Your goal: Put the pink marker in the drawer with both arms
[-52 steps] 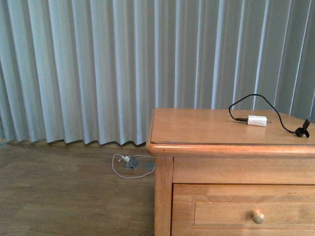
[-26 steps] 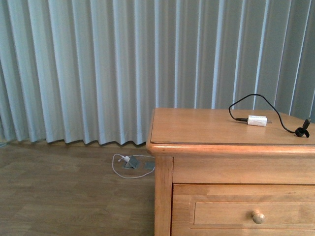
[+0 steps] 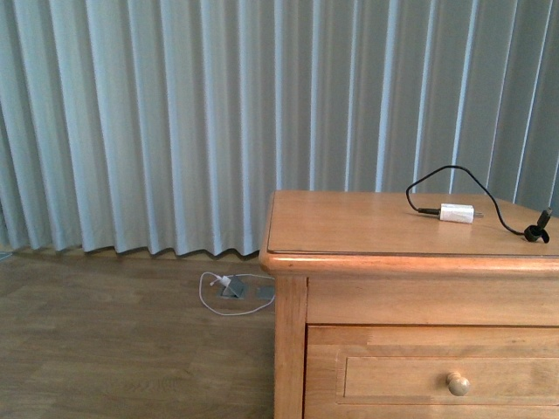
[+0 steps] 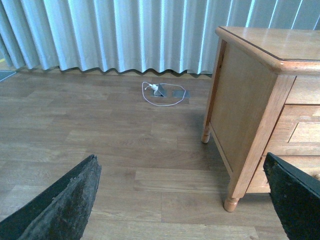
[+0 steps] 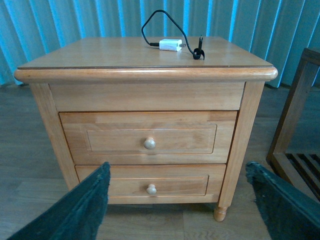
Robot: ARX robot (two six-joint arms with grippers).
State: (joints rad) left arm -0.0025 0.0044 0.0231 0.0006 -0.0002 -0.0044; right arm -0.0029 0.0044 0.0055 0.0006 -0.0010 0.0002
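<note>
Evidently both arms low, left fingers (image 4: 55,205) spread, right fingers (image 5: 80,210) spread, drawer (image 5: 148,137) closed.

Wooden cabinet (image 5: 125,52), white charger block (image 5: 170,45) with black cable (image 5: 150,25) on top

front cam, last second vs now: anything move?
Nothing visibly changed. The charger and its cable lie in the same spot on the cabinet top, the upper drawer is shut as before, and no arm is in the front view.
</note>
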